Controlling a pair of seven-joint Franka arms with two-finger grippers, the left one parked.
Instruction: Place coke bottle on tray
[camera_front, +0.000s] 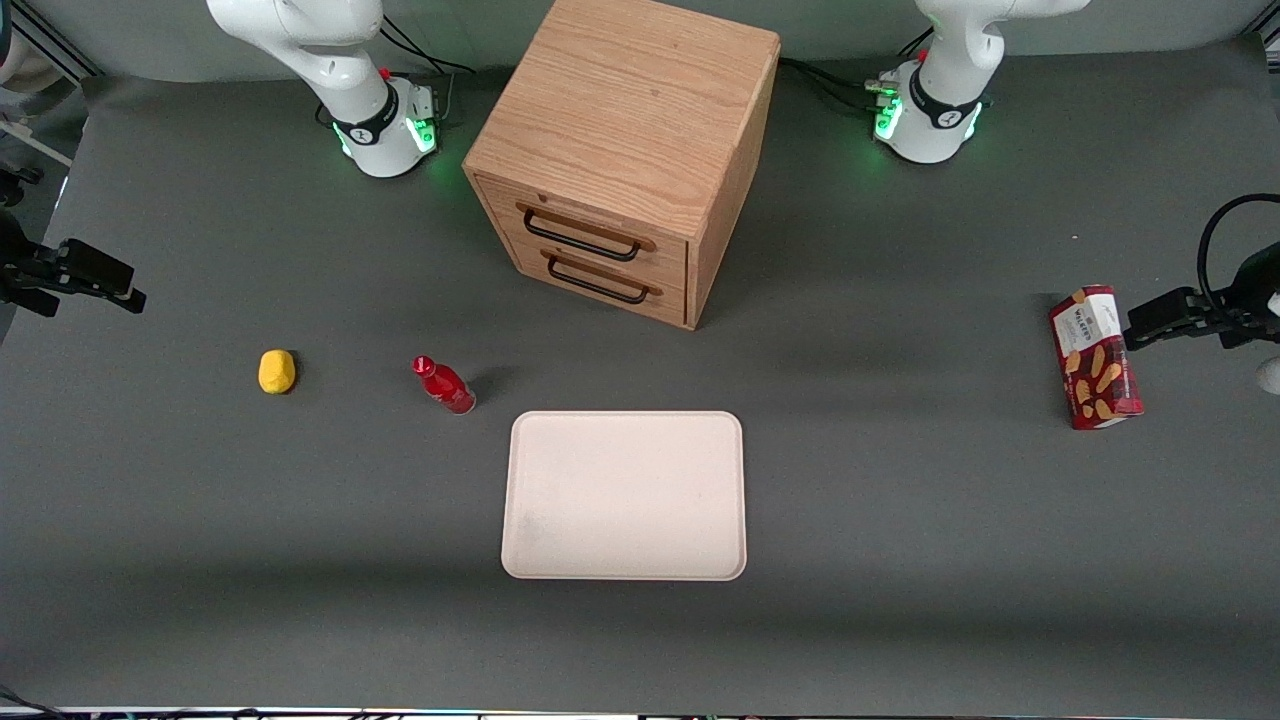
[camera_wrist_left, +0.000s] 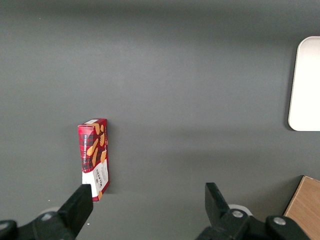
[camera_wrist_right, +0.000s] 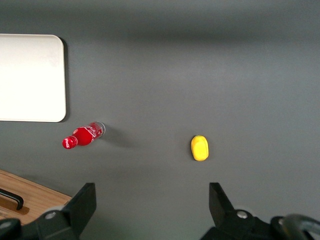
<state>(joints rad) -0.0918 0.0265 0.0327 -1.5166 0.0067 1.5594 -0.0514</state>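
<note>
On the dark grey counter (camera_front: 900, 520), on its side just beside a corner of the tray (camera_front: 624, 495) but not touching it: the coke bottle (camera_front: 443, 384), glossy red, narrow-necked, red-capped, lying between the tray and a small yellow lump (camera_front: 277, 371) that sits toward the working arm's end. High above that stretch of counter, looking straight down: the claw (camera_wrist_right: 152, 207), fingers spread wide and holding nothing, seen from the front and from the right wrist view, where bottle (camera_wrist_right: 83, 135), yellow lump (camera_wrist_right: 199, 148) and a tray corner (camera_wrist_right: 31, 77) all appear below it. Only from the front: the whole wooden drawer cabinet (camera_front: 625, 150) with two dark handles, farther from the camera than the tray. Toward the parked arm's end, well apart from everything else: a red biscuit box (camera_front: 1094, 357), shown also in the left wrist view (camera_wrist_left: 93, 157) but missing from the right wrist view. From above, bottle base clear and glassy, body shiny with pale highlights.
</note>
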